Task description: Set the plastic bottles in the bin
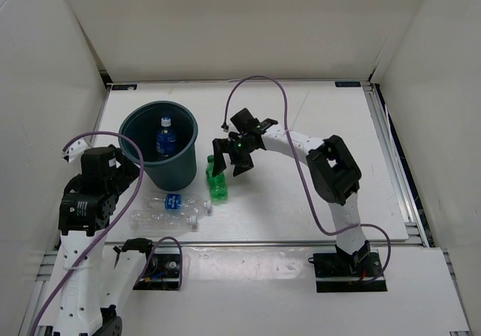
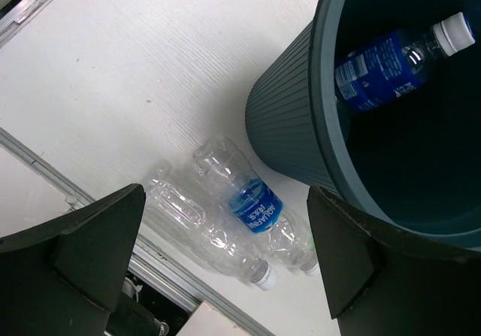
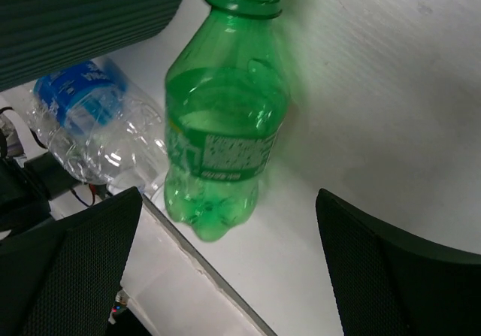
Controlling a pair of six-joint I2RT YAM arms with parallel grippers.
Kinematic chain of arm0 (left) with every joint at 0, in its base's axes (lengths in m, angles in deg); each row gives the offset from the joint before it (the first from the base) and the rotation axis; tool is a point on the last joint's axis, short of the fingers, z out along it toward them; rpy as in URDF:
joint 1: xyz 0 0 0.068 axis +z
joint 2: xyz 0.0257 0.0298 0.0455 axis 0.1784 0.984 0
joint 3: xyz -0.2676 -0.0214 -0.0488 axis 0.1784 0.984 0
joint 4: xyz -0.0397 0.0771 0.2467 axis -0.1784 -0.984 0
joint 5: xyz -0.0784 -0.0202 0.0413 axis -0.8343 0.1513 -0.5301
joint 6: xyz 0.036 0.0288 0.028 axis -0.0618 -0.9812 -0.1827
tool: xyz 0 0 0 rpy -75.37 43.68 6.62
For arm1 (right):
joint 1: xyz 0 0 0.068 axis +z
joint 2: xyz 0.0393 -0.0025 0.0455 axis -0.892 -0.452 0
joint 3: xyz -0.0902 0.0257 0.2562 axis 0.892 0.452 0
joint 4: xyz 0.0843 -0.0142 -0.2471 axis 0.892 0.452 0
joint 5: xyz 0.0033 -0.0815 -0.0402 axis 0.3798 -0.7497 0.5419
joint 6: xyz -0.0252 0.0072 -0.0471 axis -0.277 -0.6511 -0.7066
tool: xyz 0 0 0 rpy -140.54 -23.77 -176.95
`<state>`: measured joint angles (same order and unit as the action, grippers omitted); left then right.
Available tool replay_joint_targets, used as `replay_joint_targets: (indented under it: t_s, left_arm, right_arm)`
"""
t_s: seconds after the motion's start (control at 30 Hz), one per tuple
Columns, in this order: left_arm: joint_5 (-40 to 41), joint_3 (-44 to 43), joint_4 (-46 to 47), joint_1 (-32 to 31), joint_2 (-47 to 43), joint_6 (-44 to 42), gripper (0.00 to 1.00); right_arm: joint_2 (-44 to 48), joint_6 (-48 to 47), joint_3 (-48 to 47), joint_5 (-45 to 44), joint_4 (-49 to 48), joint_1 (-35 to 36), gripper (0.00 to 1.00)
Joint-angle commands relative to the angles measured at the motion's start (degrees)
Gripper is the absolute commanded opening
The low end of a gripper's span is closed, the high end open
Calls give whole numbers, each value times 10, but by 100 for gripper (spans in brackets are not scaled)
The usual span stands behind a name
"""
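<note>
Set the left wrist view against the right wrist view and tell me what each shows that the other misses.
Left wrist only: the inside of the bin, with a blue-labelled bottle lying in it. Right wrist only: the green bottle. Both: the bin's ribbed outer wall, the blue-labelled clear bottle lying on the table near it, and that view's own open gripper fingers at the bottom corners.
</note>
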<state>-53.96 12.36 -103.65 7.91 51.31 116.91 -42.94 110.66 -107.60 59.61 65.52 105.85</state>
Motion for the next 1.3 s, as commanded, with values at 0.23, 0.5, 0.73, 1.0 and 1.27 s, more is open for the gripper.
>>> replay_joint_targets:
  t_s: [0.23,0.5,0.73,1.0,1.27]
  left_arm:
    - [0,-21,-32,2,-5,-15,100]
    - [0,-21,-32,2,0,-15,100]
    - [0,12,-16,2,-15,27,100]
    - [-34,66,-23,2,-69,98,100]
    - [-86,101,-58,2,-39,103,100]
  right_arm:
    - [-66,41,-49,82,-43,-1,95]
    - [-59,36,-25,89,-26,-18,64]
    - [37,36,61,73,-20,-68,39]
    - [198,75,-22,39,7,-76,21]
    - [51,94,-407,-6,12,6,17]
